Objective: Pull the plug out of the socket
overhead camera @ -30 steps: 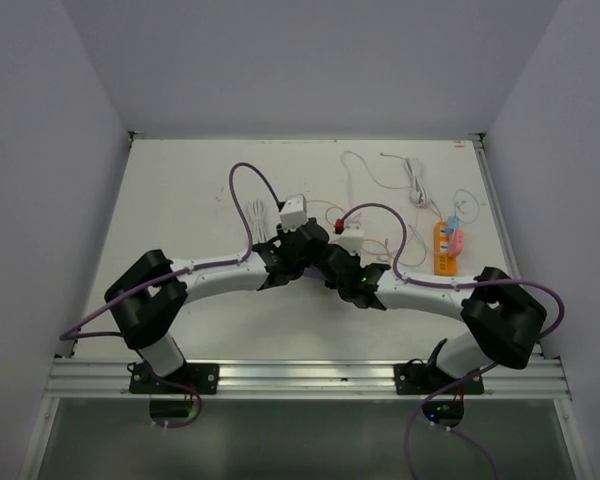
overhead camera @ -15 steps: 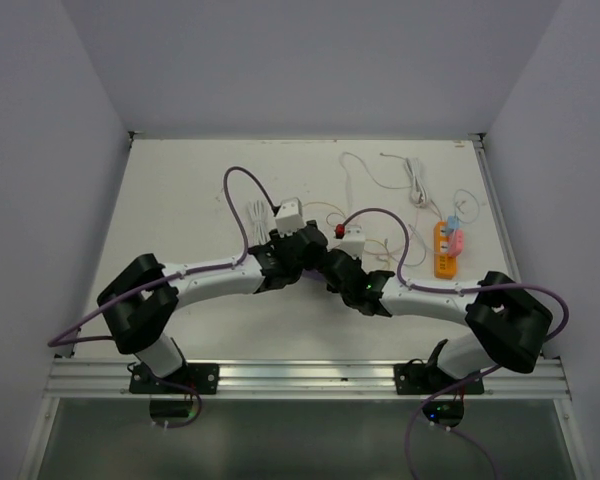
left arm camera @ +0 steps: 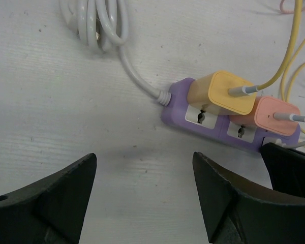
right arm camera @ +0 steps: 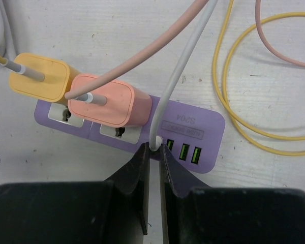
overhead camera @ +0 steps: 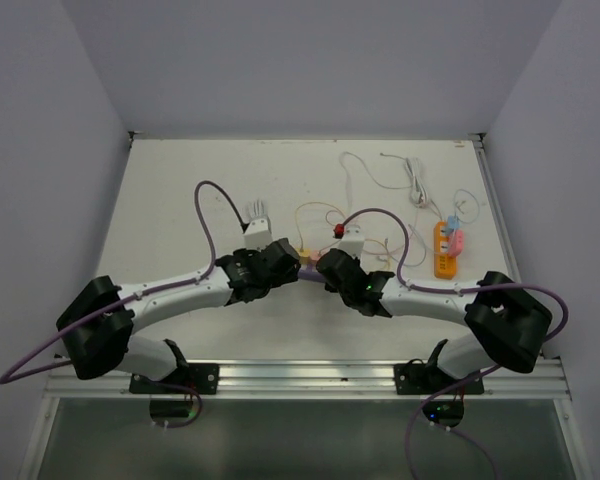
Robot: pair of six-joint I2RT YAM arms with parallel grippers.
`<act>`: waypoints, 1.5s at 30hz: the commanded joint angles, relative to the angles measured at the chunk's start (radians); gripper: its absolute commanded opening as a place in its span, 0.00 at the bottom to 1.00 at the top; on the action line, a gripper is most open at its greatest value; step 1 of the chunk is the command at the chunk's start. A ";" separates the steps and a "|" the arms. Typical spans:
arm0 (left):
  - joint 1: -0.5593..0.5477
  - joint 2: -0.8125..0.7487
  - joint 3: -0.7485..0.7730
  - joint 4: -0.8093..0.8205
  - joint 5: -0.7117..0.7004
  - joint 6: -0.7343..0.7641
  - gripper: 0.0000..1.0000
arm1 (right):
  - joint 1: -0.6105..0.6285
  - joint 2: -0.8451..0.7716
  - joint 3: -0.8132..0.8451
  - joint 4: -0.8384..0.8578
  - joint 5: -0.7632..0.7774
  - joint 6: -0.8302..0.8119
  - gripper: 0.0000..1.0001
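A purple power strip (right arm camera: 213, 127) lies on the white table. A yellow adapter (right arm camera: 38, 76) and a pink adapter (right arm camera: 109, 101) sit in its sockets. A white cable's plug (right arm camera: 156, 143) sits in the leftmost USB port, and my right gripper (right arm camera: 153, 150) is shut on it from the near side. In the left wrist view the strip (left arm camera: 175, 109) is ahead and to the right, with its yellow adapter (left arm camera: 229, 91). My left gripper (left arm camera: 145, 155) stands open over bare table, short of the strip and touching nothing. From above, both grippers (overhead camera: 285, 265) (overhead camera: 325, 268) are mid-table with a gap between them.
A coiled white cord (left arm camera: 99, 25) lies beyond the strip's left end. Loose yellow cable (right arm camera: 221, 86) loops right of the strip. An orange power strip (overhead camera: 446, 248) with plugs and a white cable bundle (overhead camera: 415, 180) lie at the back right.
My left gripper has opened wide and drawn back to the left, away from the strip. The right gripper has stayed shut at the white plug.
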 commanded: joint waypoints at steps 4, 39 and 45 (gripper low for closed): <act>0.002 0.073 -0.043 0.170 0.027 0.039 0.75 | 0.003 0.009 0.010 0.092 -0.004 -0.002 0.00; 0.002 0.449 0.062 0.178 0.083 -0.075 0.47 | 0.003 0.024 0.007 0.141 -0.095 -0.025 0.00; -0.001 0.466 0.051 0.170 0.105 -0.092 0.38 | 0.003 -0.003 0.034 0.139 -0.049 -0.054 0.00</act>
